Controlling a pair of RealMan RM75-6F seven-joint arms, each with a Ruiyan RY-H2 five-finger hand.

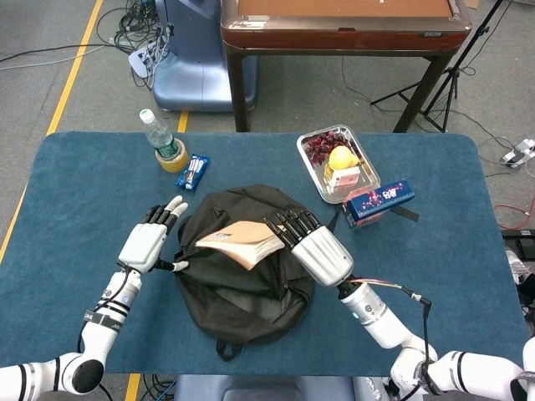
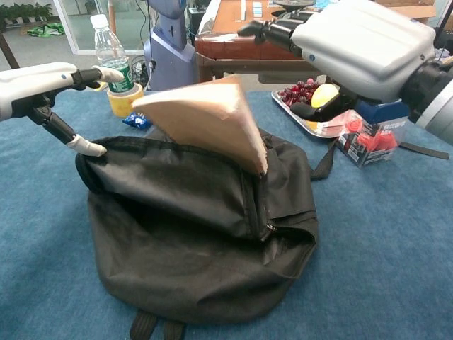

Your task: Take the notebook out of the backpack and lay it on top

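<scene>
Head view. Black backpack lies flat mid-counter, blue cloth surface. Notebook, tan cover up, rests across the backpack's top, tilted. Right robot hand sits at the notebook's right edge, fingers open, clear of it. Left robot hand is at the backpack's left rim, fingers spread, thumb tip at the fabric edge. Behind: water bottle standing in a yellow roll of tape, snack bar just beside it. Metal tray of fruit right of centre, blue box near it.

Chest view. Notebook stands slanted, lower corner down on the backpack near the zipper. Right robot hand is high at right, fingers extended, clear of the notebook. Left robot hand at upper left, thumb pressing the bag's rim, holding nothing. Bottle behind it.
</scene>
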